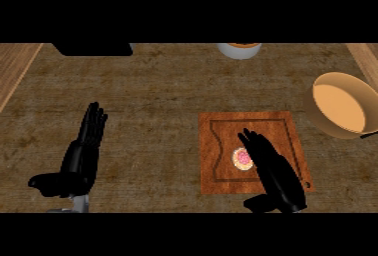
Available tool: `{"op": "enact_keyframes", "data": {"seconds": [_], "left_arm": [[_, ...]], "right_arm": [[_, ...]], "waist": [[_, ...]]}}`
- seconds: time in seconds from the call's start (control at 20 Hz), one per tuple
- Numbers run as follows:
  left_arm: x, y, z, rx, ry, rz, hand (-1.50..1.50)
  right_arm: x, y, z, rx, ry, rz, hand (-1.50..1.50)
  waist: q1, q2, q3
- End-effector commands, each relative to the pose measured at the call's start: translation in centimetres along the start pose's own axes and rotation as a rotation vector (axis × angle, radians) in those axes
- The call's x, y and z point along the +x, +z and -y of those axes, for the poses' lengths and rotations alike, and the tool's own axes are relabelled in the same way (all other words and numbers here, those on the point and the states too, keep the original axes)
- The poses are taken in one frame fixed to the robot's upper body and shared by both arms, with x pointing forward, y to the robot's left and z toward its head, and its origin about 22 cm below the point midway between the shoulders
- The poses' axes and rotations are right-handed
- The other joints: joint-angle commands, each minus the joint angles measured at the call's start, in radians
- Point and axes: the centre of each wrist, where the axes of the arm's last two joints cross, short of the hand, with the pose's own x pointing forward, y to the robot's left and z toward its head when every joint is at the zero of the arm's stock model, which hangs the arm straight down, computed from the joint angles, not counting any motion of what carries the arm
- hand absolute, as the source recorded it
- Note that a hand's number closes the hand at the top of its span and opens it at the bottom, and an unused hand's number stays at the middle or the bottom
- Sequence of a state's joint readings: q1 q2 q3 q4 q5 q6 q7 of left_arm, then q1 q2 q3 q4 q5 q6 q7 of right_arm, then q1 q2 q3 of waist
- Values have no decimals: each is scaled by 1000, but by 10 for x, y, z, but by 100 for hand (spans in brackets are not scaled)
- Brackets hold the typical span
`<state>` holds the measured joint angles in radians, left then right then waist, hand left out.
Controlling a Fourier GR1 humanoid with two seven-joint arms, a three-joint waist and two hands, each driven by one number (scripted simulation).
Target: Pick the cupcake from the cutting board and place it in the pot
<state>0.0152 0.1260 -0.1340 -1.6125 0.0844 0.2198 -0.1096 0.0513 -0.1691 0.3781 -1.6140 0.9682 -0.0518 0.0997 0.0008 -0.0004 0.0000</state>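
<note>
A cupcake (241,158) with pink and yellow topping sits on the brown wooden cutting board (221,130), near the board's middle. My right hand (273,172) lies over the board just right of the cupcake, fingers straight and pointing away, partly hiding its right side. The tan pot (338,102) stands at the right edge, beyond the board, with a dark handle at its lower right. My left hand (83,155) rests open at the left, fingers up, far from the board.
A white cup-like container (239,49) stands at the far edge, centre right. A black object (92,49) lies at the far left. Lighter wooden strips (13,70) border the counter on both sides.
</note>
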Motion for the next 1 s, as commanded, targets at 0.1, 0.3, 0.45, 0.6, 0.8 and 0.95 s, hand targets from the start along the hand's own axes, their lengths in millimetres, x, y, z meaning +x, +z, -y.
{"op": "enact_keyframes", "data": {"seconds": [0.1, 0.3, 0.45, 0.6, 0.8, 0.95], "left_arm": [[-11, -3, 21, 23, -4, 7, 0], [-7, 2, 9, 0, 5, 3, 0], [7, 0, -3, 20, -12, 4, 0], [-14, -29, -19, 10, 29, 29, 0], [-4, -1, -1, 5, 2, -1, 0], [-3, -5, 1, -6, -5, -1, 0]], "right_arm": [[-7, -1, -8, -139, 77, 82, 150], [-5, -28, 2, -196, 80, 84, 150], [-11, -15, 7, -196, 104, 114, 150], [-1, -10, -15, -209, 80, 135, 150], [10, -23, 15, 10, 187, 149, 150], [14, -28, 14, 252, 295, 161, 150]], "waist": [[-4, 0, 0], [2, 0, 0], [0, 0, 0], [-4, 1, 0], [6, -1, -1], [12, -1, -2]]}}
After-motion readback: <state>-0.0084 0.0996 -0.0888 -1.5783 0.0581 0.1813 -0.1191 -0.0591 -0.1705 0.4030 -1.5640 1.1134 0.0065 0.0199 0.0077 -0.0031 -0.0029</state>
